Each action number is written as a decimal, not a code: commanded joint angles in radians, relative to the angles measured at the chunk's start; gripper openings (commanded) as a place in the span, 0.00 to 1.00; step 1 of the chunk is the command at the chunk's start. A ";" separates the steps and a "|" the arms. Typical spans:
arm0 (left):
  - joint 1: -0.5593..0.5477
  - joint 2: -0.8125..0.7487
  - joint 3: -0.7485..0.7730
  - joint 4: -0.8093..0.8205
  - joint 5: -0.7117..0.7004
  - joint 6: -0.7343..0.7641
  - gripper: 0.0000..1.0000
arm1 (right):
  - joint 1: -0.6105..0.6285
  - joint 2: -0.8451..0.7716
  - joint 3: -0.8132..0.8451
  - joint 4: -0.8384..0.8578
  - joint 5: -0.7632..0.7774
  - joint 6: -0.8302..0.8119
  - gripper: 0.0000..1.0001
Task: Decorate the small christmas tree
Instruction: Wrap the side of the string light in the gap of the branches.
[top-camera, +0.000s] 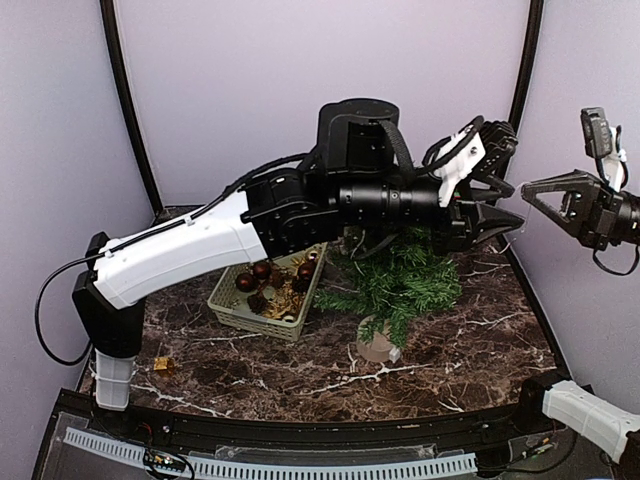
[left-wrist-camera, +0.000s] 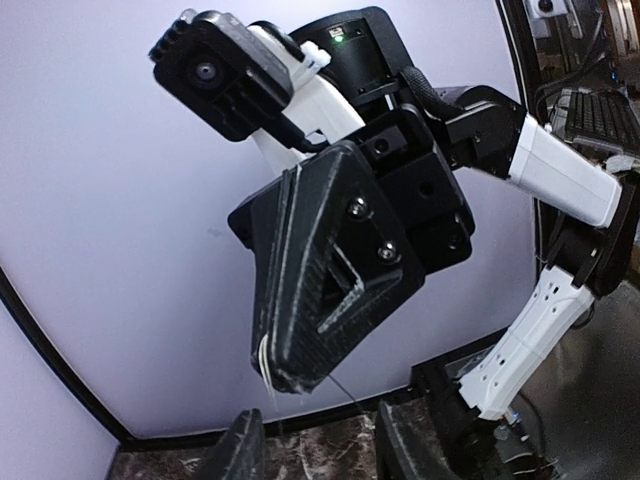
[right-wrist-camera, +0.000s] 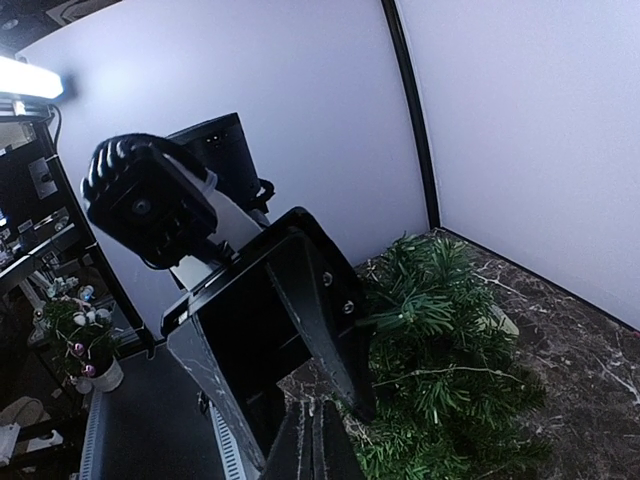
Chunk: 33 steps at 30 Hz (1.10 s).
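Observation:
The small christmas tree (top-camera: 405, 280) stands on its round tan base (top-camera: 377, 346) right of centre; it also shows in the right wrist view (right-wrist-camera: 440, 350). My left gripper (top-camera: 500, 228) is open and empty, high above the tree's right side; its fingers (left-wrist-camera: 240, 445) stand wide apart. My right gripper (top-camera: 528, 188) hovers just right of it, tips pointing at it. The right gripper is shut (right-wrist-camera: 315, 440), and in the left wrist view its tip (left-wrist-camera: 285, 375) pinches a thin pale thread (left-wrist-camera: 265, 362). No ornament shows on the thread.
A pale green basket (top-camera: 232, 312) of dark red baubles (top-camera: 262, 270) sits left of the tree, partly under my left arm. A small gold piece (top-camera: 163, 365) lies near the left arm's base. Purple walls close in the back and sides.

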 joint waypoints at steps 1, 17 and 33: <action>-0.016 -0.009 0.005 0.044 -0.028 0.032 0.37 | -0.004 0.006 -0.005 -0.001 -0.020 -0.033 0.00; -0.035 -0.047 -0.022 0.049 -0.044 0.016 0.00 | -0.004 -0.014 0.012 -0.005 0.015 -0.056 0.27; -0.035 -0.389 -0.377 0.043 0.205 -0.041 0.00 | -0.004 -0.050 -0.044 0.198 0.443 0.142 0.91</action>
